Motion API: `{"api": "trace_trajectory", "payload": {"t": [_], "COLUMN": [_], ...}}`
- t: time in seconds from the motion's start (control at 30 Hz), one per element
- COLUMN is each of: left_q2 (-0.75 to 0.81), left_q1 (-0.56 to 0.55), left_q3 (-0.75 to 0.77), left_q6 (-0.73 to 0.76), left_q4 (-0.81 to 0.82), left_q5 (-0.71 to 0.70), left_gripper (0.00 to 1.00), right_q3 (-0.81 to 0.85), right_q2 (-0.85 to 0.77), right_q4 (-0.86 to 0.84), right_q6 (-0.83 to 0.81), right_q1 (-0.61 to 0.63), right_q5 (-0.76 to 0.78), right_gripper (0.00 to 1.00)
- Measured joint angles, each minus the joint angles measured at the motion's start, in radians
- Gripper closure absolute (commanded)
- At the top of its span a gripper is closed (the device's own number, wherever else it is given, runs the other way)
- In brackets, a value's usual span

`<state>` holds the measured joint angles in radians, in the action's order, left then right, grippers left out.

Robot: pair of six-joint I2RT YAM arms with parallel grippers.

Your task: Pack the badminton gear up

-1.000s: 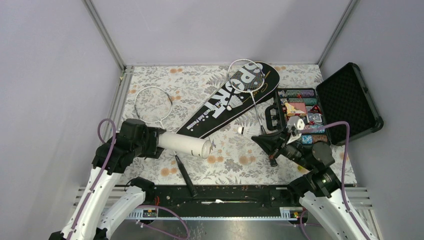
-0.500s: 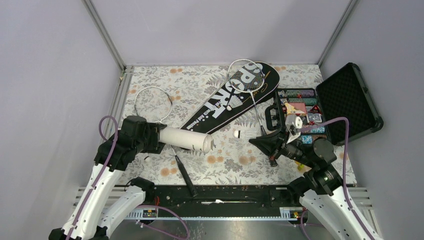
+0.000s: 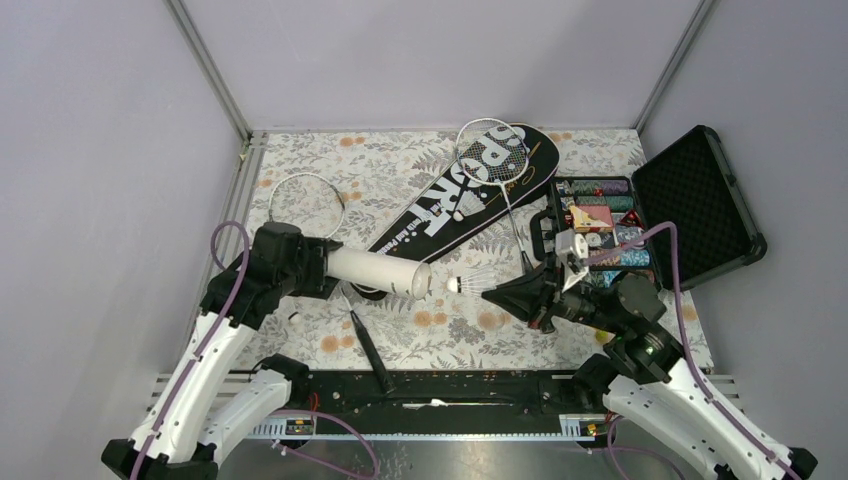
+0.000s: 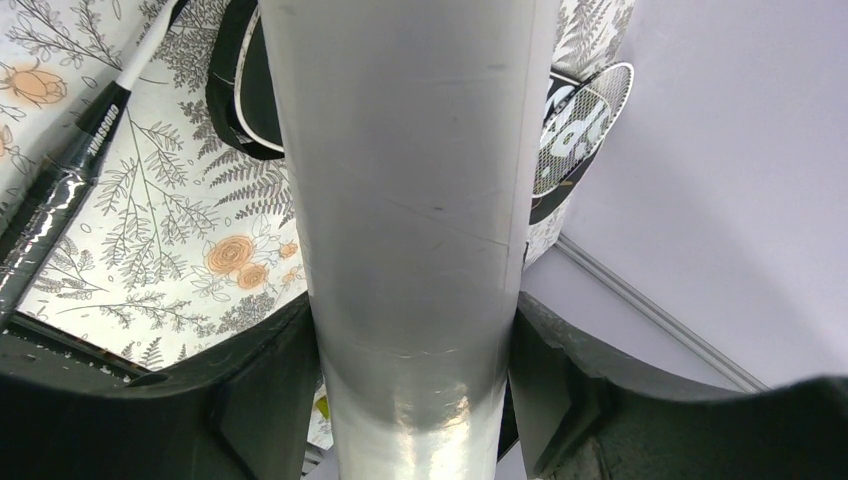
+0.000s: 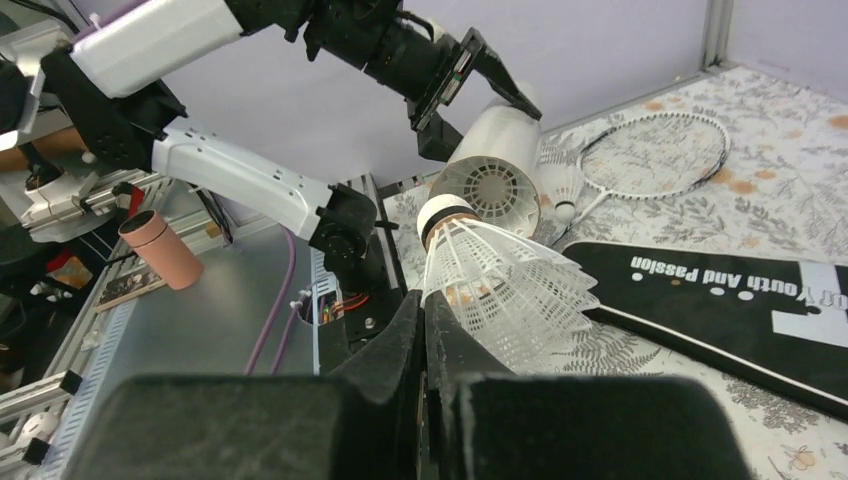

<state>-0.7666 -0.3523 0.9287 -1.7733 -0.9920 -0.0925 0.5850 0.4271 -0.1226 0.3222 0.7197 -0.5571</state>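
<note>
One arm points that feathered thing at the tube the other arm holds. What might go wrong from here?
The right gripper pinches the shuttlecock only by its skirt edge; it may slip or crumple.
Its cork looks off-centre from the white tube's mouth, so it may catch the rim.
The left gripper holds the tube at its other end; a push might tilt it.
</note>
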Motion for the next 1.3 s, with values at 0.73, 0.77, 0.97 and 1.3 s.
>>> {"api": "trace_trajectory", "payload": {"t": [0.73,0.77,0.97,1.3], "left_q2": [-0.110,-0.108,-0.092,-0.066], "left_q1": [-0.070,-0.073,-0.079,-0.079], "left_q3": [-0.088,-0.088,-0.089,-0.094], "left_q6": [0.038,0.038,0.033,0.031], "left_q4": [0.206,0.211,0.222,0.222], "left_q5": [0.035,0.035,0.029,0.038], "left_gripper": [0.71,0.72,0.73,0.73], "right_q3": [-0.058,-0.059,-0.063,-0.032], "right_q2": [0.299,0.321,0.478,0.652], "right_q4": [-0.220,-0.238,-0.352,-0.512], "right_q6": [-0.109,-0.116,-0.205,-0.307], "right_q1": [0.125,0.135,0.220,0.317], "right_q5": [0.153,0.154,0.209,0.321], "right_gripper": [1.00,1.00,1.00,1.00]}}
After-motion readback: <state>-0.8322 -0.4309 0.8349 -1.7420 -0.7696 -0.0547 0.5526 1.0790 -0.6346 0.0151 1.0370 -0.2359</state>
